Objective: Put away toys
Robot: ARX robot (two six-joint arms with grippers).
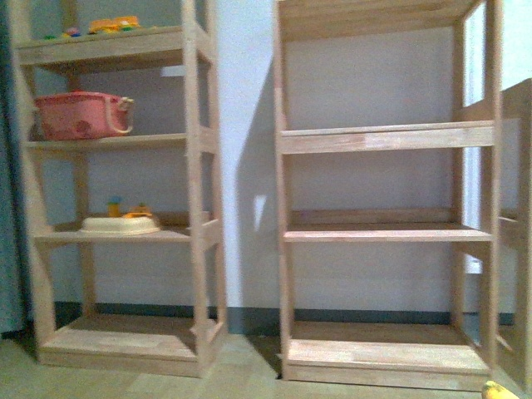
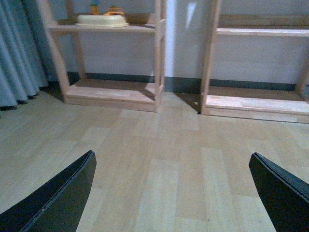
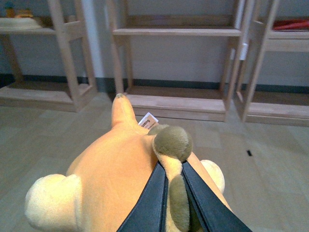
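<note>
The plush animal [image 3: 111, 179], orange-yellow with pale paws and an olive-tipped part, fills the lower half of the right wrist view. My right gripper [image 3: 173, 186] is shut on it, the black fingers pinching a narrow olive-and-cream limb. A sliver of the same plush animal [image 1: 499, 391] shows at the bottom right corner of the front view. My left gripper [image 2: 171, 166] is open over bare wood floor, with nothing between its fingers [image 2: 63, 198].
Two wooden shelf units stand ahead: the left shelf unit [image 1: 125, 233] holds a pink basket [image 1: 81, 115], a cream dish [image 1: 120, 223] and small toys on top [image 1: 112, 27]; the right shelf unit [image 1: 382, 233] has bare boards. A grey curtain [image 2: 19, 53] hangs left.
</note>
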